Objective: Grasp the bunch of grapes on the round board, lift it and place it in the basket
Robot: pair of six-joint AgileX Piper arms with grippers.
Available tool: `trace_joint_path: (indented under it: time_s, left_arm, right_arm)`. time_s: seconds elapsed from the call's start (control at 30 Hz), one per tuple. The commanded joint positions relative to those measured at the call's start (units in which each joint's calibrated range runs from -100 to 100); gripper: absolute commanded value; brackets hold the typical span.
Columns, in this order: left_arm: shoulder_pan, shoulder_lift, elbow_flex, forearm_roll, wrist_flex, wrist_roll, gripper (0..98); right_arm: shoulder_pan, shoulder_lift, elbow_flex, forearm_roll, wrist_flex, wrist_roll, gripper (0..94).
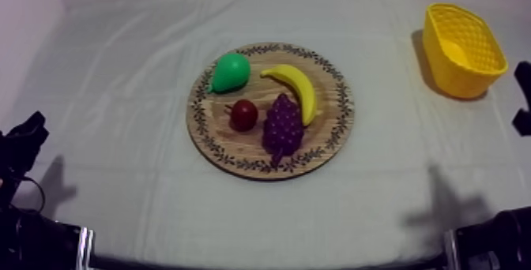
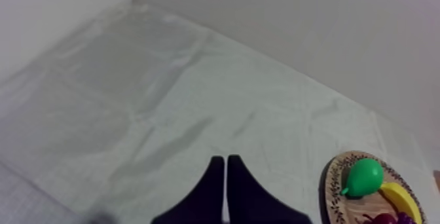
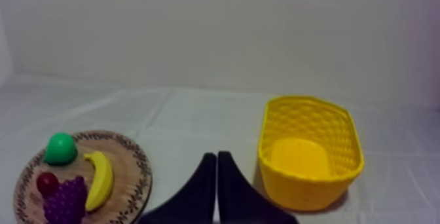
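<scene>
- Bunch of grapes point(image 1: 283, 127) lies on the wooden board point(image 1: 229, 156), on its near right part, not yet picked.
- Grapes sit just beside the banana point(image 1: 296, 88) on one side and the small red fruit point(image 1: 243, 114) on the other. It's crowded, so I judge a grasp from above suits better than one from the side.
- Pear point(image 1: 231, 72) is at the far left of the board, apart from the grapes and no obstacle.
- Yellow basket point(image 1: 474, 80) stands upright at the far right of the table point(image 1: 118, 91), well apart from the board, mouth up and nothing in it. Ready to take the drop.
- My right gripper point(image 3: 217, 154) is clenched on nothing, fingers together as a narrow wedge, aimed at the cloth between board and basket.
- My left gripper point(image 2: 225, 160) is likewise clenched on nothing, over bare cloth, with the board's pear side off to one side.
- Judgement: left arm parked low at its side, right arm already moving, task at its start. The basket is on the right, so the right arm looks like the natural one. It must open before it comes down on the grapes.
- Risk: nudging the banana or the red fruit on the way in.
</scene>
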Motion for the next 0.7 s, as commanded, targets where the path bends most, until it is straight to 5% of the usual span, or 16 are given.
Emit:
trace_joint_path:
  time_s: [0.0, 0.27, 0.47, 0.67]
  left_arm:
    - [0.0, 0.0, 0.0, 0.01, 0.0, 0.0, 0.1]
    - [0.0, 0.0, 0.0, 0.01, 0.0, 0.0, 0.1]
    - [0.0, 0.0, 0.0, 0.01, 0.0, 0.0, 0.1]
    - [0.0, 0.0, 0.0, 0.01, 0.0, 0.0, 0.1]
  right_arm:
    - [-0.1, 6.1, -7.1, -1.6, 0.1, 0.0, 0.7]
    - [-3.2, 28.4, -27.2, -3.2, 3.4, -1.9, 0.5]
    - [-5.7, 42.5, -41.4, -3.2, 14.4, -3.0, 0.5]
    - [-12.7, 53.0, -47.7, 0.3, 19.3, -7.8, 0.5]
